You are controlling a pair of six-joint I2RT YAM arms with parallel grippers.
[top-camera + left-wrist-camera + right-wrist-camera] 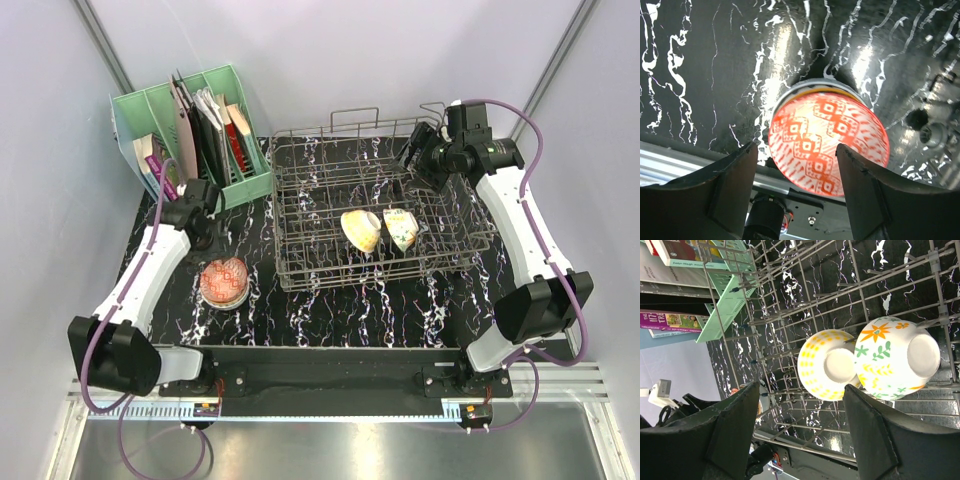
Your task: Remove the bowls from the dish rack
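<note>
The grey wire dish rack (310, 215) stands mid-table. On edge in its front part are a yellow-dotted bowl (360, 230) (827, 365) and a floral bowl (400, 228) (897, 357). A red-pink patterned bowl (223, 282) (827, 150) lies upside down on the table left of the rack, on top of another bowl whose pale rim (815, 84) shows. My left gripper (208, 240) (796, 150) hangs just above it, open, holding nothing. Open and empty too, my right gripper (415, 158) (801, 390) hovers over the rack's back right corner.
A green plastic file holder (190, 130) (725, 305) with books stands at the back left, close to the rack's left side. The table top (350, 310) is black marble-patterned. Grey walls close in behind and at both sides.
</note>
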